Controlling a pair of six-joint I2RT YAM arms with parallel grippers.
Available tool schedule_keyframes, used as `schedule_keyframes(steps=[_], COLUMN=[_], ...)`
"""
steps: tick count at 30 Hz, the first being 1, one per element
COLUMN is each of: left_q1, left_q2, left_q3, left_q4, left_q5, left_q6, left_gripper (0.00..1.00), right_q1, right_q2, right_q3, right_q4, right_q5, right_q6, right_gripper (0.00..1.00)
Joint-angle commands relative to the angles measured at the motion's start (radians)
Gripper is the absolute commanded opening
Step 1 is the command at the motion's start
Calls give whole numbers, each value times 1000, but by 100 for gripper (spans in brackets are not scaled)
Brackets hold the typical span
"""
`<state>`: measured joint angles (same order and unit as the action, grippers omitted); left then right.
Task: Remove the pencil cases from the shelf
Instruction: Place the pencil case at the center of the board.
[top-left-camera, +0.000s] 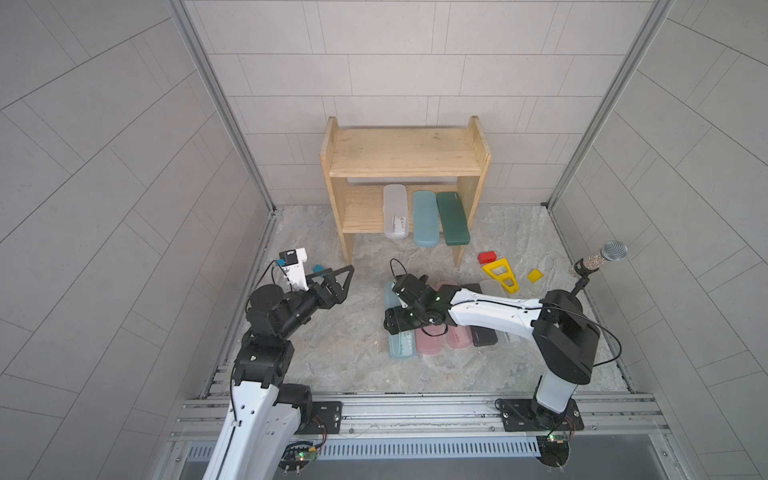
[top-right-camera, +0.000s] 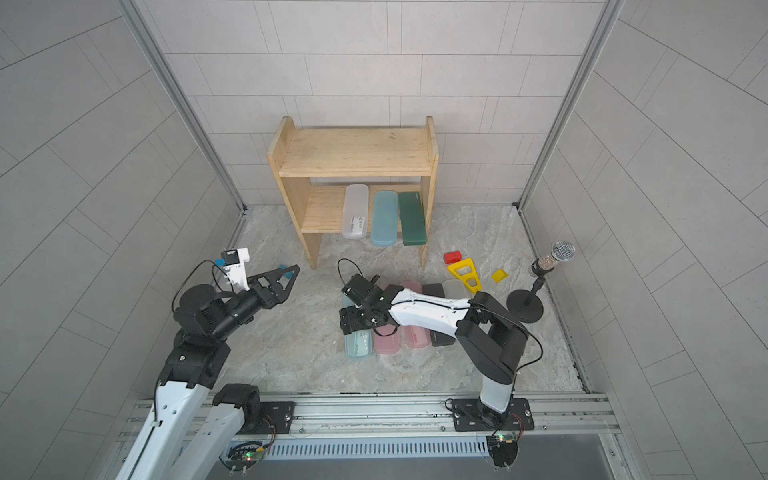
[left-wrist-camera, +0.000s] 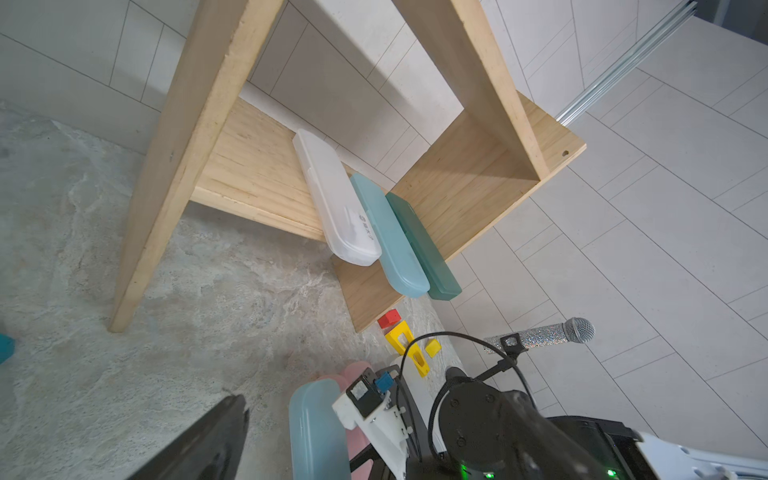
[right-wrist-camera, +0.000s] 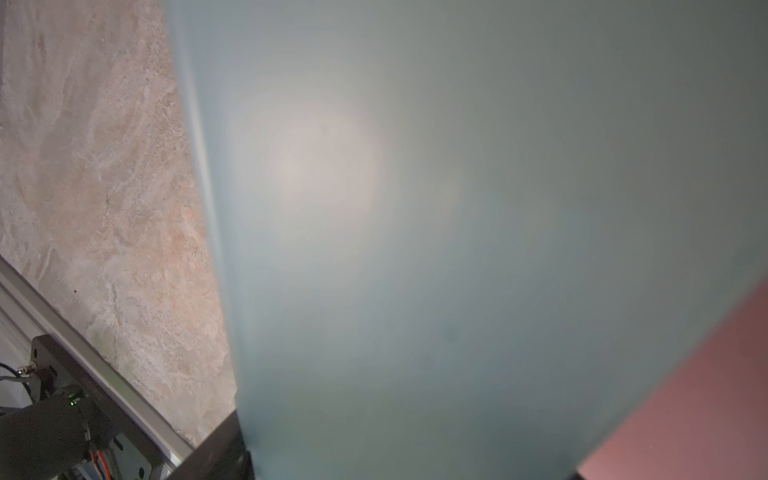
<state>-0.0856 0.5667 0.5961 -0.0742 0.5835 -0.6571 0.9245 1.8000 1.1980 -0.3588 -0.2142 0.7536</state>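
Near edge: aluminium rail (top-left-camera: 415, 409) carries both arm bases. Tabletop (top-left-camera: 353, 370) is a marbled grey-beige stone print. Grey tiled walls (top-left-camera: 415, 62) on three sides, aluminium posts in the far corners.

Left gripper (top-left-camera: 348, 281) hangs above the tabletop near its left edge, jaws spread wide, nothing between them, pointed toward the shelf. Right gripper (top-left-camera: 397, 322) is down on the near teal case (top-left-camera: 402, 353). Its jaws are hidden under the wrist, so can't tell if it's clamped or loose. Right wrist view is almost all near teal case (right-wrist-camera: 457, 249): frosted, translucent, pink beside it.

Five cases lie flat mid-tabletop, side by side, long axis toward the shelf: near teal case, pink case (top-left-camera: 429, 347), second pink case (top-left-camera: 457, 340), black case (top-left-camera: 484, 336), near frosted case (top-left-camera: 493, 287) at the right end. All long, flat, round-cornered. Small print on the near ends of the teal, pink and black ones, too small to read.

Further back toward the right edge: yellow triangular block (top-left-camera: 500, 272), red block (top-left-camera: 487, 257) just beside its wide end, small yellow block (top-left-camera: 535, 275), glitter-handled microphone (top-left-camera: 614, 251) on a black stand.

Shelf (top-left-camera: 405, 151) at the far wall, pale pine, two tiers. Lower tier, right half: shelf frosted case (top-left-camera: 395, 208), shelf teal case (top-left-camera: 424, 216), dark green case (top-left-camera: 453, 216), side by side, near ends overhanging the front edge. The shelf frosted case has a printed label (left-wrist-camera: 360, 226) at its near end, illegible.
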Motion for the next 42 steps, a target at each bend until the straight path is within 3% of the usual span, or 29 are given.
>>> schedule_keyframes(steps=[1, 10, 19, 26, 31, 36, 42], left_q1=[1, 2, 1, 3, 4, -1, -62], left_q2=[8, 18, 30, 72, 114, 202, 294], left_q3=[-1, -2, 15, 84, 99, 72, 121], left_q4=[-31, -39, -33, -105, -43, 176, 187], left_q5=[-17, -12, -20, -75, -66, 8, -12], left_q6=[3, -4, -19, -62, -152, -338, -370], left_gripper=[100, 100, 100, 100, 100, 100, 100], right_q1=[-1, -16, -18, -15, -16, -51, -299], right_q2=[41, 89, 30, -74, -193, -419, -733], right_q3=[52, 60, 64, 70, 27, -94, -240], right_q4=[5, -22, -69, -77, -78, -73, -105], right_q5=[7, 63, 117, 149, 206, 291, 98], right_q6=[13, 14, -13, -46, -59, -43, -24], right_gripper=[60, 66, 100, 100, 100, 100, 100])
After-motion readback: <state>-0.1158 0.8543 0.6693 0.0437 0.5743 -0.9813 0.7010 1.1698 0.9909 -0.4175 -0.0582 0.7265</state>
